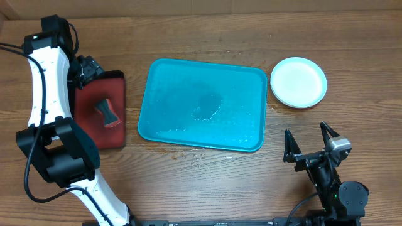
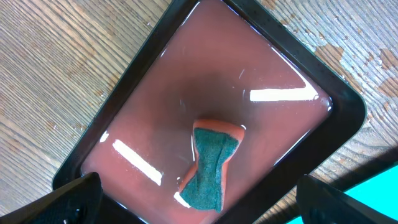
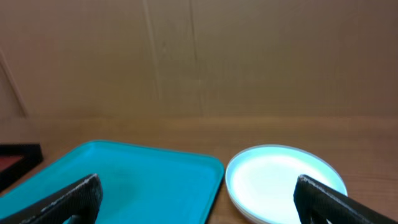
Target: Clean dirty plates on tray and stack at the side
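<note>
The plates (image 1: pixel 298 82) sit on the bare wooden table (image 1: pixel 207 31), just off the far right corner of the turquoise tray (image 1: pixel 157 81), close to its rim but apart from it. From above they read as one round white disc with a pale rim. The right wrist view shows the same clean, pale face with no coloured smear on it. How many plates lie in that pile I cannot tell, since only the top one shows.

The turquoise tray itself holds no plate. Its floor carries a darker wet patch near the middle and a sheen along the near edge. No other plate appears anywhere on the table.

At the left end, well apart from the plates, the scrub sponge (image 2: pixel 211 165), green pad uppermost over an orange body, lies in the dark red black-rimmed tray (image 2: pixel 186 81), whose floor is glossy with reflections.

The left gripper (image 2: pixel 199 202) hangs over that red tray with its fingers spread wide on either side of the sponge, holding nothing. The right gripper (image 1: pixel 308 143) stands near the table's front edge, below the plates, also spread wide and empty.

By my reading the cleaning and stacking look done, or very nearly: tray cleared, plates at the side, sponge set down. Little seems left beyond parking the arms, provided the pile truly holds every plate.
</note>
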